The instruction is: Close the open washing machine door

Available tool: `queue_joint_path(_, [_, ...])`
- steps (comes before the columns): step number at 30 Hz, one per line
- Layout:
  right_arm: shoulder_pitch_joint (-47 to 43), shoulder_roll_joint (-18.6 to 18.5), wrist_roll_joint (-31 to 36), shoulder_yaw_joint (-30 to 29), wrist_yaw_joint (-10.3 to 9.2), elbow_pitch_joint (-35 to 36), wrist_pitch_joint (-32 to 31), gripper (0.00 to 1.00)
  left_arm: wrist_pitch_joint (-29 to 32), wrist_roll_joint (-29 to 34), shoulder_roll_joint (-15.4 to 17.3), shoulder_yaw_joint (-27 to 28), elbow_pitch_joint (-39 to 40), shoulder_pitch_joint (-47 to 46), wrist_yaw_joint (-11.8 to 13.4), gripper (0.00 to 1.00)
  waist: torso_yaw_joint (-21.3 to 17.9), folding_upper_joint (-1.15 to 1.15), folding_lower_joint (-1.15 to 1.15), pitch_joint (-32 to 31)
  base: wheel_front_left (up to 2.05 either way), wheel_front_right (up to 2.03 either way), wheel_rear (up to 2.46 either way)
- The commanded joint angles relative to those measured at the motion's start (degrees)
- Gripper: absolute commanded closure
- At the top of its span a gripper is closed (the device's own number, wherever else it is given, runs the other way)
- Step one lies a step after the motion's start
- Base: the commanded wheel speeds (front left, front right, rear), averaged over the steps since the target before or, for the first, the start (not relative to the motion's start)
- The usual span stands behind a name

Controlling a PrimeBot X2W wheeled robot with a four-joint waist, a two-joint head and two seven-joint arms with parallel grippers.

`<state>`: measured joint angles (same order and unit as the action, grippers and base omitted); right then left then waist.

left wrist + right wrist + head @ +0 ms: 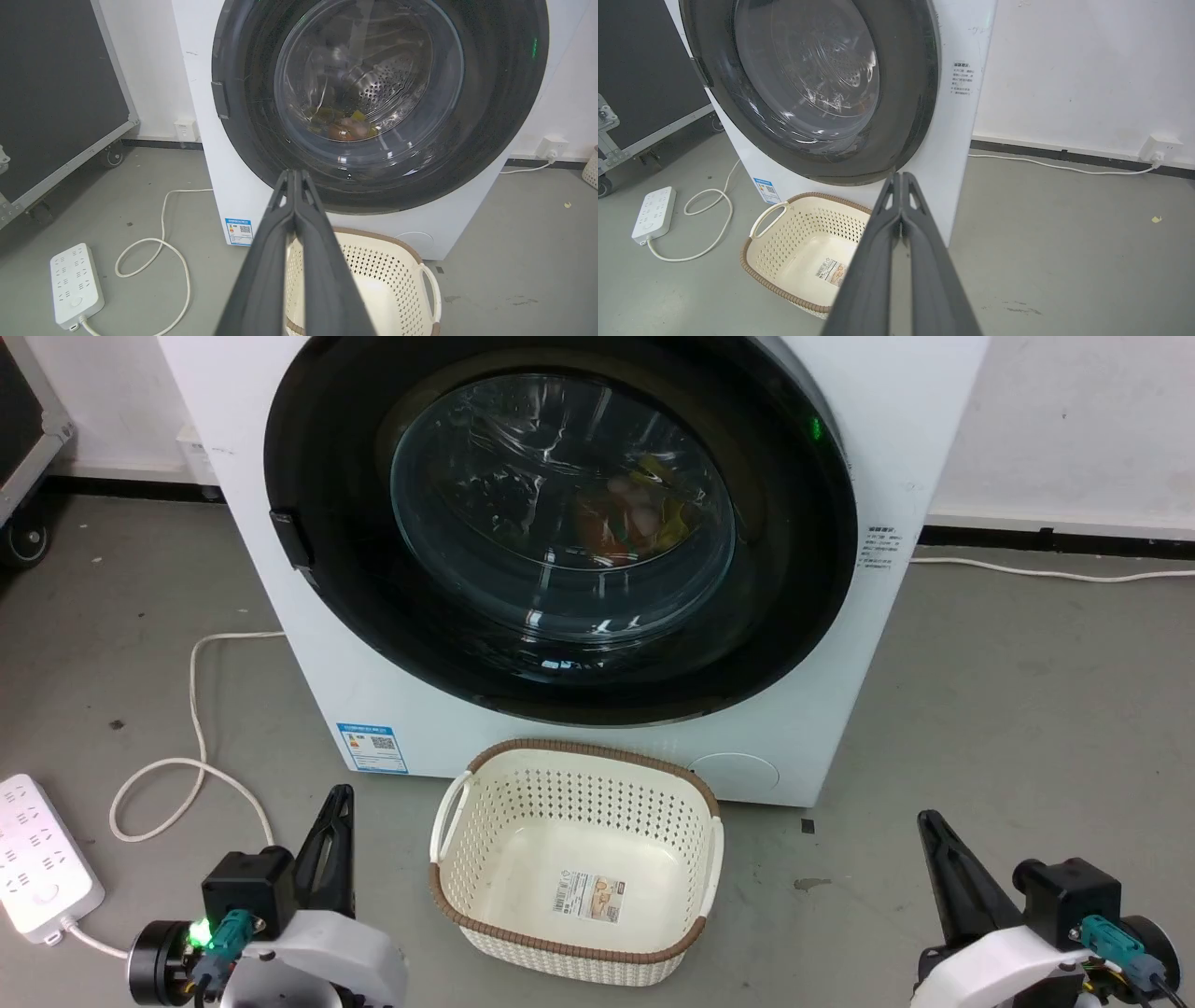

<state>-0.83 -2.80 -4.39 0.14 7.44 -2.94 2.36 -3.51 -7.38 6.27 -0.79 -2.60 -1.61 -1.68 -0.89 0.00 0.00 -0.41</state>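
The washing machine [896, 420] is a white box against the wall. The washing machine door [560, 513], a wide glossy black ring around bulging glass, lies flat against its front, with its latch tab at the left rim. Coloured items show through the glass. My left gripper [338, 795] hovers low at the left, shut and holding nothing, well short of the door. My right gripper [927, 819] hovers low at the right, also shut and holding nothing. In the left wrist view the left gripper [293, 173] points at the lower rim of the door [369, 84]. The right gripper [901, 175] points at the machine's right corner.
A cream perforated basket [579, 751] with a brown rim stands on the floor right before the machine, between my arms. A white power strip [37, 859] and looped cable [196, 709] lie at the left. A black wheeled case [56, 93] stands farther left.
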Motion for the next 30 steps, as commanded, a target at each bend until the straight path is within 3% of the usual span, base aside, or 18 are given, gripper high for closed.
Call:
queue_joint_path(1, [0.6, -0.1, 0.6, -0.1, 0.03, 0.6, -0.2, 1.00, 0.2, 0.7, -0.3, 0.3, 0.4, 0.9, 0.3, 1.00, 0.0, 0.00, 0.00, 0.0, 0.00, 0.00, 0.00])
queue_joint_path(30, [0.8, -0.1, 3.5, -0.1, 0.04, 2.4, -1.8, 1.00, 2.7, 5.7, -2.6, 0.7, 2.1, 1.4, 1.3, 1.00, 0.7, 0.00, 0.00, 0.3, 0.00, 0.00, 0.00])
